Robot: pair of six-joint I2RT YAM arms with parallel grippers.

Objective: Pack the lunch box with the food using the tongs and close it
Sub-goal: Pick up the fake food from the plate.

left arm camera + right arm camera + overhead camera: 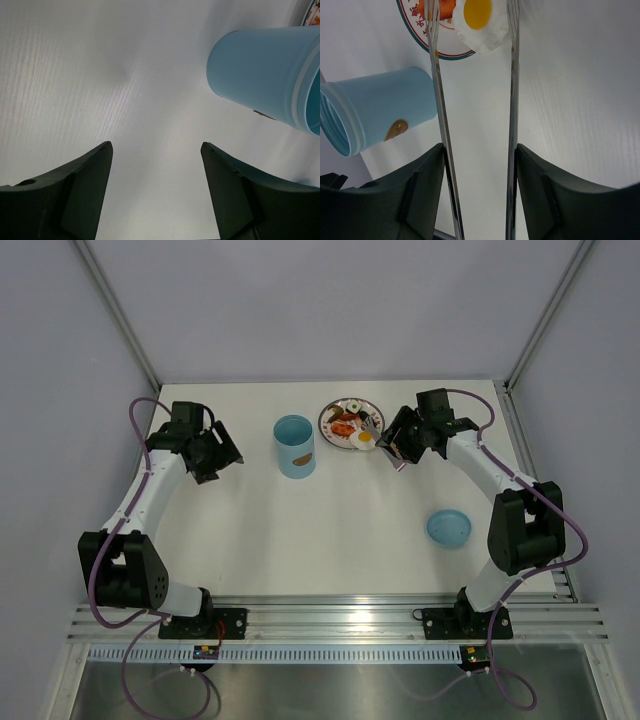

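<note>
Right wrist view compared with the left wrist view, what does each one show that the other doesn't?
Only the right wrist view shows the tongs held in the right gripper, their tips either side of the fried egg at the edge of the plate. Only the left wrist view shows the left gripper, open with nothing between its fingers. Both show the light-blue lunch box and the white table; the left wrist view also catches a sliver of the plate in its top corner.

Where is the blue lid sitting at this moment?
In the top view the lid lies on the table's right side, beside the right arm's elbow, well apart from the open lunch box near the plate.
</note>
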